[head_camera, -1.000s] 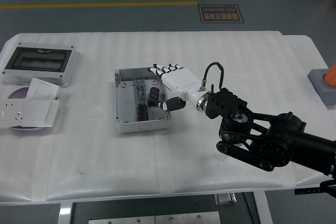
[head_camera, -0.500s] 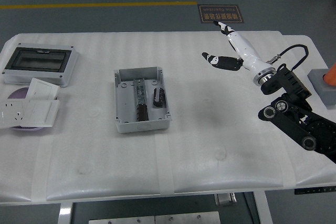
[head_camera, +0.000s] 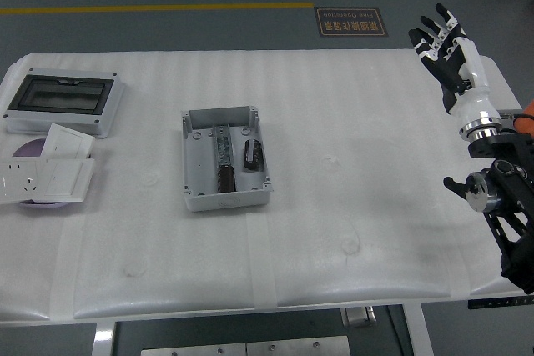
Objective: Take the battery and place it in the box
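Note:
A grey open box [head_camera: 224, 158] lies on the white table [head_camera: 334, 239] left of centre. Inside it, a dark cylindrical battery [head_camera: 249, 155] lies in the right part, and another dark cylinder [head_camera: 227, 180] lies near the front wall. My right hand [head_camera: 442, 43] is raised at the far right edge of the table, well away from the box. Its fingers [head_camera: 428, 29] are spread and hold nothing. The left arm does not show.
A grey lid with a dark window [head_camera: 64, 102] lies at the far left. White socket plates [head_camera: 46, 177] and a card [head_camera: 68, 142] sit below it on a purple disc. A grey block with an orange cone [head_camera: 517, 131] stands on the table at its right edge.
The right hand let go of the battery in the box, then swung away to the right and up, and now stands raised at the table's right edge.

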Motion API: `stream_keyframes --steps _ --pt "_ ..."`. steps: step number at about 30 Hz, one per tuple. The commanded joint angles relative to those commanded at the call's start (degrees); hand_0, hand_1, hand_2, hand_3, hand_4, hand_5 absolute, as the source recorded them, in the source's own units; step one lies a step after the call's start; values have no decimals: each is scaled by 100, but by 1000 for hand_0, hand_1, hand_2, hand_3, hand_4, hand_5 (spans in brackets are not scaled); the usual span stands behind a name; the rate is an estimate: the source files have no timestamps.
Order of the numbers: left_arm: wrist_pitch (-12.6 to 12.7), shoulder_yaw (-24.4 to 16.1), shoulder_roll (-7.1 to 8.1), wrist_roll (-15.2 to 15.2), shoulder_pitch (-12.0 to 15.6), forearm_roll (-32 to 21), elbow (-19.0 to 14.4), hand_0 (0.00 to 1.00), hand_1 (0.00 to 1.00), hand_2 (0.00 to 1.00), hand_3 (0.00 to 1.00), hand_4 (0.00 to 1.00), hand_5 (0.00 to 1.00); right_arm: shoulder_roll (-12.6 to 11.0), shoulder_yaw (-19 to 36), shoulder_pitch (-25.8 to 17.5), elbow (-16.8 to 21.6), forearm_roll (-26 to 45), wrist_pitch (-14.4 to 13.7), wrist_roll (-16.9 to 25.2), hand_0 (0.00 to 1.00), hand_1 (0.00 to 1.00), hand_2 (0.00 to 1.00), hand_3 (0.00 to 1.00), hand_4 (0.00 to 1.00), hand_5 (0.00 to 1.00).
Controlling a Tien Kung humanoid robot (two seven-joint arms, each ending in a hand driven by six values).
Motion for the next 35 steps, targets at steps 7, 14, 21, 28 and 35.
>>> stream_keyframes --steps 7,14,21,28,35 --pt "-3 -32 43 22 24 48 0 660 660 620 531 408 429 9 90 -360 123 1005 148 111 831 813 861 970 775 393" --pt "-4 -32 62 21 62 53 0 660 660 620 531 409 426 1 -5 -456 75 1438 260 188 822 811 859 963 775 402" --pt "-2 -40 34 21 96 54 0 660 660 620 531 411 424 1 -108 -522 24 1501 324 222 816 810 858 961 777 400" --pt "-158 16 2 256 95 -8 0 662 660 620 533 417 417 17 -160 -626 47 1457 362 229 807 804 855 941 787 419" --pt "-218 -52 -3 373 106 48 0 662 660 620 533 417 417 -31 -274 -702 198 1278 329 250 807 804 855 941 787 419"
